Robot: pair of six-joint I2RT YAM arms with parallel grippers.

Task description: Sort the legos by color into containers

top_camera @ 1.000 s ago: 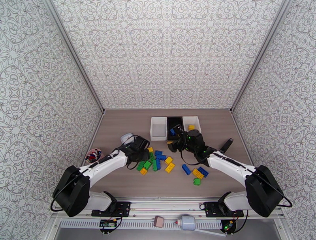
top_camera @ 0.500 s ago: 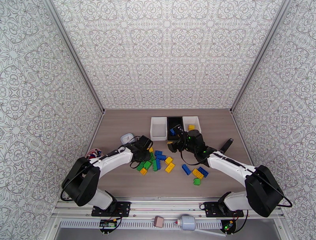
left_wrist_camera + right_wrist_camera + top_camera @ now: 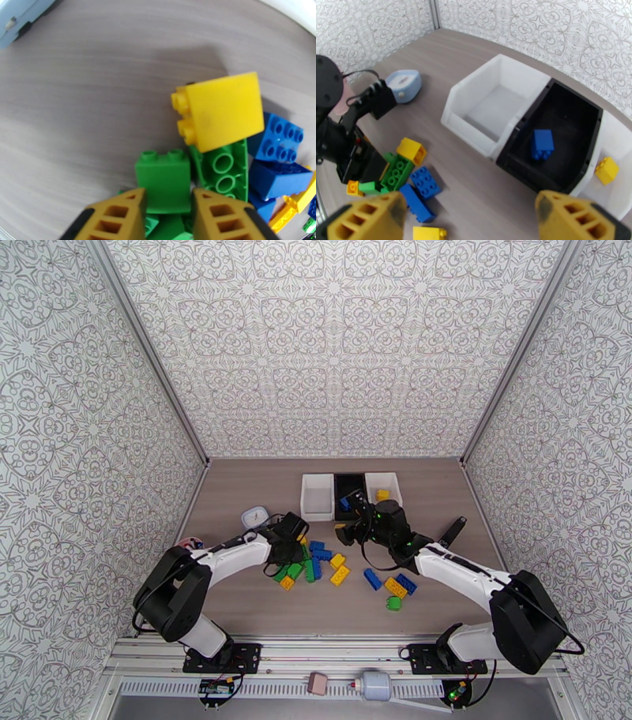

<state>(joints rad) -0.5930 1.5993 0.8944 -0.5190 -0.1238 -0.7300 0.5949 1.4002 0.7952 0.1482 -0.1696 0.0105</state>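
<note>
Since a moment ago the left arm (image 3: 229,552) has folded inward. The left tool (image 3: 169,205) straddles a small bright green studded plastic brick (image 3: 162,183) on the tabletop (image 3: 79,98), but I cannot tell whether it grips. Pinch the flat sides squarely, then lift clear of neighbours.

Grey-brown table (image 3: 261,611) — legos (image 3: 312,560), containers (image 3: 316,512)
</note>
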